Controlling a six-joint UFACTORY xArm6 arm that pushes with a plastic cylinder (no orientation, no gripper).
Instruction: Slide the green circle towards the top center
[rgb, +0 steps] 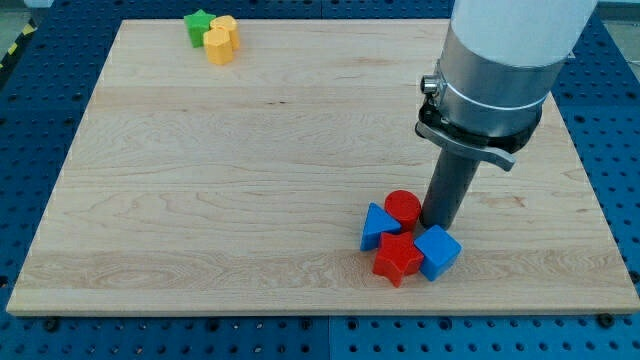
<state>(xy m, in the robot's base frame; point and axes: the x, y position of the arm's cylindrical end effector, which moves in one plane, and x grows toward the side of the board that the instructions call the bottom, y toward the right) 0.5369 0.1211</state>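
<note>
My tip (436, 225) rests on the board in the lower right, touching or almost touching the right side of a red circle (402, 207) and just above a blue cube (437, 251). The only green block (199, 27) in sight lies far away at the top left corner and looks star-shaped. No green circle shows, and the arm's wide body hides part of the board's upper right.
Two yellow blocks (221, 39) sit against the green block's right side. A blue triangle (377, 227) and a red star (397, 259) are packed with the red circle and blue cube. The wooden board's (250, 180) bottom edge is close below this cluster.
</note>
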